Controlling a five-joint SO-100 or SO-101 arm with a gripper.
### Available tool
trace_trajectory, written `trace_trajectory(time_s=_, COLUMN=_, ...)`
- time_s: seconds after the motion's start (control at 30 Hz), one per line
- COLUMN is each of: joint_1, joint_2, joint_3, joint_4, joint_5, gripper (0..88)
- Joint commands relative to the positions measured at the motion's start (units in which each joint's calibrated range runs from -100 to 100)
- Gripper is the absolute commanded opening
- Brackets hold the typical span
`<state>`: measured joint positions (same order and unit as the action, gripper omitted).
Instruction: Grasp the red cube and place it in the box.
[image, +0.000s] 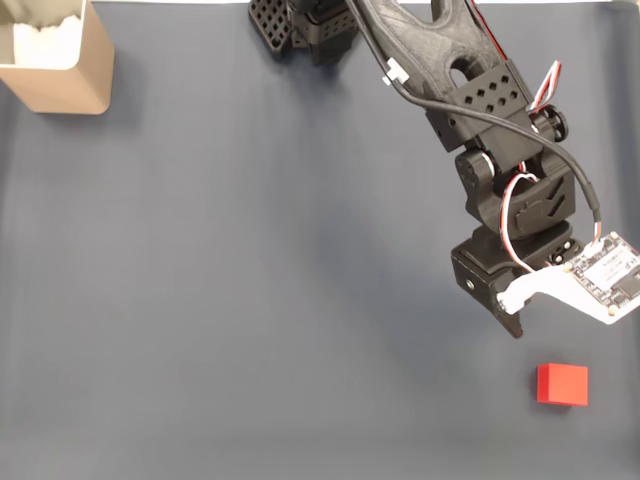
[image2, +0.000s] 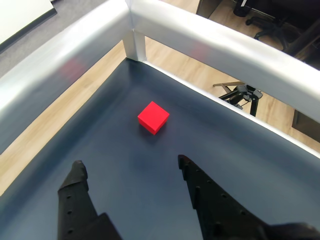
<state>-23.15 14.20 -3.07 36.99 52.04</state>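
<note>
A: Big stuff first. Dark mat (image: 250, 280) covers the table, arm (image: 470, 100) reaches in from the top of the fixed view, box (image: 60, 60) sits far off in the upper left corner.

B: Gripper?

A: Gripper (image2: 132, 167) spread wide, nothing between the fingers, hanging over the mat. Red cube (image2: 153, 117) lies just ahead of the tips in the wrist view, near the mat's corner; fixed view shows it (image: 562, 384) lower right, apart from the gripper.

B: So approach step. Tips?

A: I'd say push forward and down, keep the cube centred in the gap. It sits turned to the fingers, so rotate the wrist to meet flat faces, then close.
</note>
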Motion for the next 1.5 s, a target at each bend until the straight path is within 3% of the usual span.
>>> trace_trajectory(time_s=0.0, joint_1=0.13, joint_2=0.79, joint_3=-4.41, joint_4=-1.26, joint_5=-0.93, gripper=42.0)
trace_trajectory(time_s=1.47, joint_1=0.28, joint_2=22.37, joint_3=-27.58, joint_4=-1.34, joint_5=-2.10, gripper=42.0)
